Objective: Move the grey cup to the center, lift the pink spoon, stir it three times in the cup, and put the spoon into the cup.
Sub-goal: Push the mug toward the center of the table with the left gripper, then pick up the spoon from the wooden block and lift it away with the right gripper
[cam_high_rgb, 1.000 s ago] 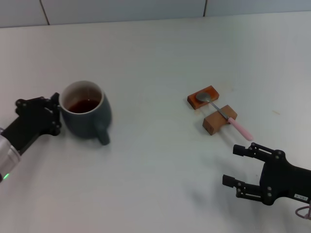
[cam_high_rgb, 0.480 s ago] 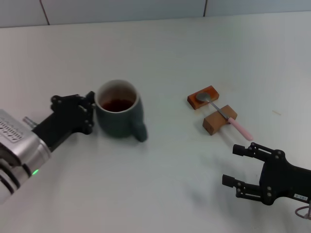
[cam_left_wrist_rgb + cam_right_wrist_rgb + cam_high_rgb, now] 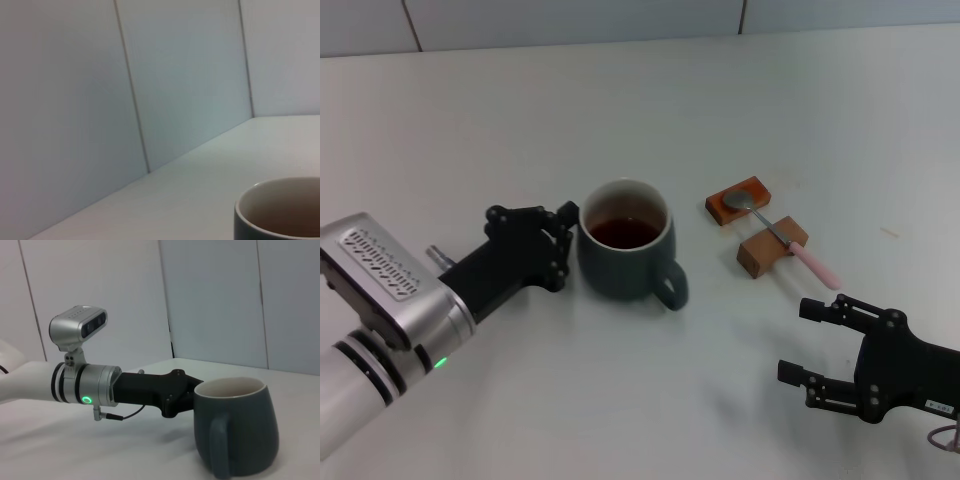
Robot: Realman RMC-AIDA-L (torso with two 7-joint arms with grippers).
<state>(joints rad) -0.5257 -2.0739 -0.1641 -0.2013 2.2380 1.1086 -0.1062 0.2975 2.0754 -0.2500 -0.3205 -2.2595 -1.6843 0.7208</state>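
The grey cup stands upright near the middle of the bench, dark reddish-brown liquid showing inside, its loop handle turned toward the robot and a little to the right. Pressed against its left side is the left end effector, fingers up against the cup wall; they are clenched. To the cup's right, apart from it, the pink spoon lies across two brown wooden blocks, its metal bowl on the farther block, its pink handle sticking out past the nearer one. Nearer the robot on the right, the right end effector hovers with fingers spread, gripping nothing.
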